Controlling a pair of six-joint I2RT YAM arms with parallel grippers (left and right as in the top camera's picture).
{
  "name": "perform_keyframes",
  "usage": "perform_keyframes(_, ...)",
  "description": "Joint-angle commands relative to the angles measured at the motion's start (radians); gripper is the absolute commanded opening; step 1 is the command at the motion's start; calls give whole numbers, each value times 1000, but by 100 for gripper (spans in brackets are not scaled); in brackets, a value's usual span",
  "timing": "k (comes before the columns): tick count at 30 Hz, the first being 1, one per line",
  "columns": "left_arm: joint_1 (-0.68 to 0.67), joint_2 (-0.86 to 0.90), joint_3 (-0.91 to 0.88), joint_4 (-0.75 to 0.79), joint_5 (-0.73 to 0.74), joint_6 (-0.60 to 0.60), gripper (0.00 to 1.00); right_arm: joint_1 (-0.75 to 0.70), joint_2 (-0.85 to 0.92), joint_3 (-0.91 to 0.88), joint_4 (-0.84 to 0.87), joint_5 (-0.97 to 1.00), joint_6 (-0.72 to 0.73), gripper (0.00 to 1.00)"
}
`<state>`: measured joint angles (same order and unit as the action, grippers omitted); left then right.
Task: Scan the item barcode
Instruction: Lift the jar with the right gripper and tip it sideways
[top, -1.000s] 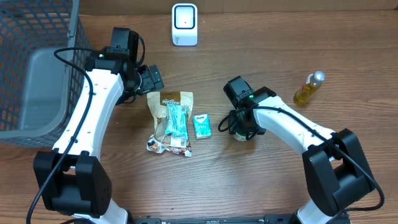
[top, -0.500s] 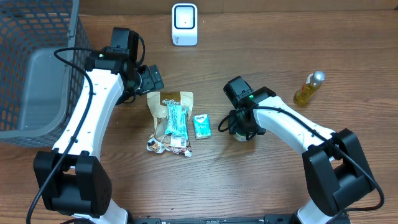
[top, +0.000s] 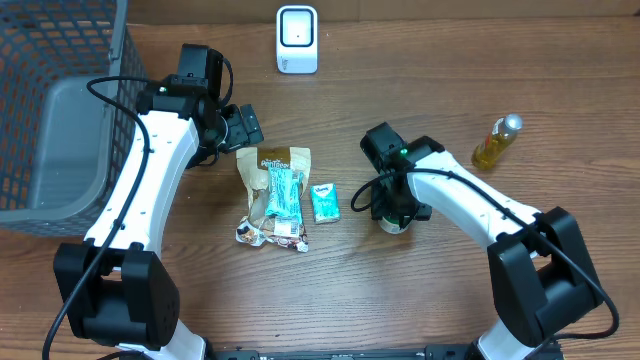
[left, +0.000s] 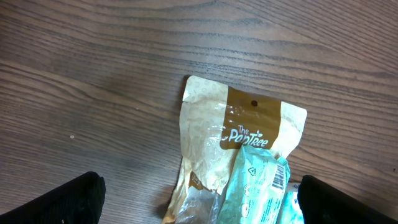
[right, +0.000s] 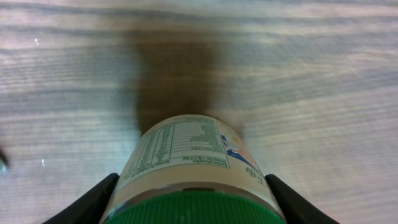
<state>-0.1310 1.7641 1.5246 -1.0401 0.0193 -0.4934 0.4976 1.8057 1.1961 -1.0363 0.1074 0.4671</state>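
Observation:
My right gripper (top: 393, 208) is shut on a jar (right: 186, 155) with a green lid and a white nutrition label, its fingers (right: 93, 202) pressed against both sides just below the lid. From overhead only a sliver of the jar (top: 396, 224) shows under the wrist, at the table's middle right. The white barcode scanner (top: 297, 38) stands at the back centre, well away from the jar. My left gripper (top: 245, 128) is open and holds nothing; it hovers over the top edge of a tan snack pouch (left: 217, 137).
A teal packet (top: 283, 192) lies on the tan pouch (top: 272, 165), with a small teal pack (top: 324, 203) to its right. A yellow oil bottle (top: 497, 141) stands at the far right. A grey basket (top: 60, 60) fills the left side.
The right gripper has shifted slightly with the jar, so a little more of the jar shows under the wrist. The left arm has not moved.

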Motion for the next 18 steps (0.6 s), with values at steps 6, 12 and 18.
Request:
perform_keyframes(6,0,2,15,1,0,11,100,-5,-12,231,-182,-241,1,42)
perform_keyframes(12,0,2,15,1,0,11,100,-5,-12,247,-268,-549,1,40)
perform_keyframes(18,0,2,15,1,0,11,100,-5,-12,247,-314,-727,1,38)
